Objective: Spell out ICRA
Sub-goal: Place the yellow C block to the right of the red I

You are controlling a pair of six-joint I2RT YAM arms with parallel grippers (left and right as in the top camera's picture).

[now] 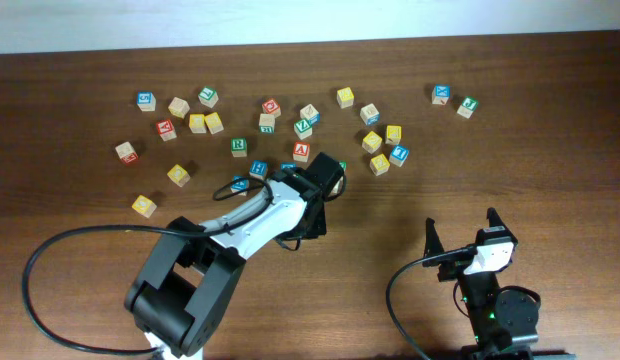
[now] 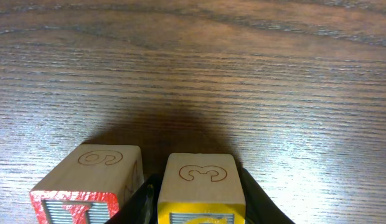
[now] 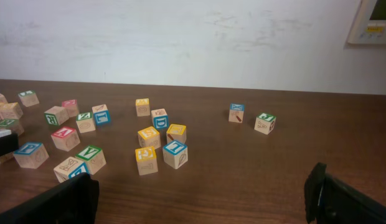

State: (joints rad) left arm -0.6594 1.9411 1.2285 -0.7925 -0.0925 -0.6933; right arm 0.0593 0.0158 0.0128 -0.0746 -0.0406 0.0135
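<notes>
**Two blocks at the left gripper, the other letters scattered beyond**

Two wooden blocks fill the bottom of the left wrist view. The left gripper (image 1: pixel 330 176) is opening around the yellow-edged block (image 2: pixel 196 177), with a dark finger against each of its sides. A figure like a 3 is cut into its side. Just to the left of that gripper stands a red-edged block (image 2: pixel 96 167). It is so close that one finger sits in the narrow gap between the two blocks. Ahead of the gripper lies bare table (image 2: pixel 243 62).

From overhead, the loose letter blocks crowd the far side of the left gripper. A red A block (image 1: pixel 301 151) is just beyond it, and a green R block (image 1: pixel 238 146) lies further to its left. Other letters are too small to read.

The right gripper (image 1: pixel 461 230) stands well apart, near the table's front edge, with its fingers (image 3: pixel 56 199) spread wide over the wood. Ahead of it and to its left is a cluster of four blocks (image 3: pixel 162 146), three yellow-edged and one blue. Two more blocks (image 3: pixel 250 118) stand further off, before the white wall (image 3: pixel 180 37).
</notes>
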